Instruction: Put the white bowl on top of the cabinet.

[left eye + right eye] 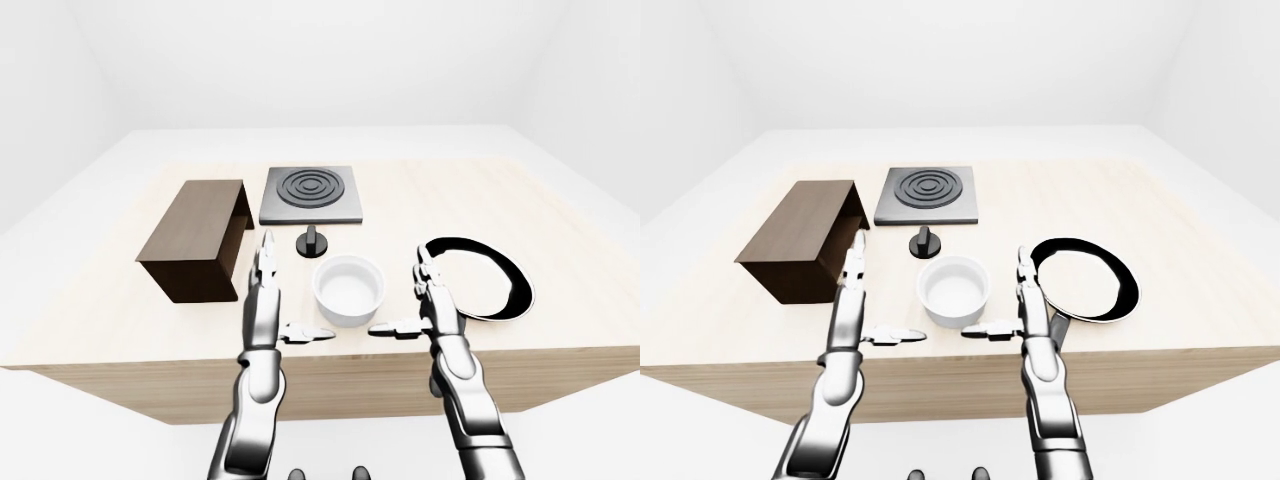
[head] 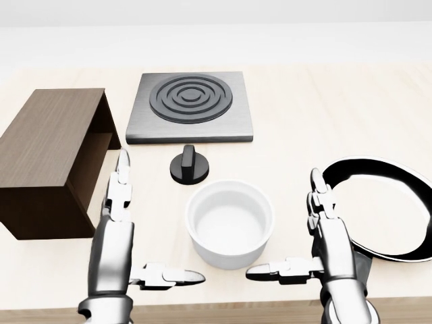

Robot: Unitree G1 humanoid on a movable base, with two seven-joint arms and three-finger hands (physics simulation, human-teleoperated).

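Observation:
The white bowl (image 2: 229, 221) stands upright on the wooden table (image 2: 324, 101), in the lower middle of the head view. The dark brown cabinet (image 2: 47, 158) lies at the left, its open side facing right. My left hand (image 2: 138, 229) is open, to the left of the bowl, fingers up and thumb pointing at it. My right hand (image 2: 304, 229) is open, to the right of the bowl, mirrored. Neither hand touches the bowl.
A grey stove plate (image 2: 191, 106) with black rings lies above the bowl, with a black knob (image 2: 189, 166) between them. A black frying pan (image 2: 381, 206) lies at the right, just beyond my right hand. The table's near edge (image 1: 320, 365) runs below the hands.

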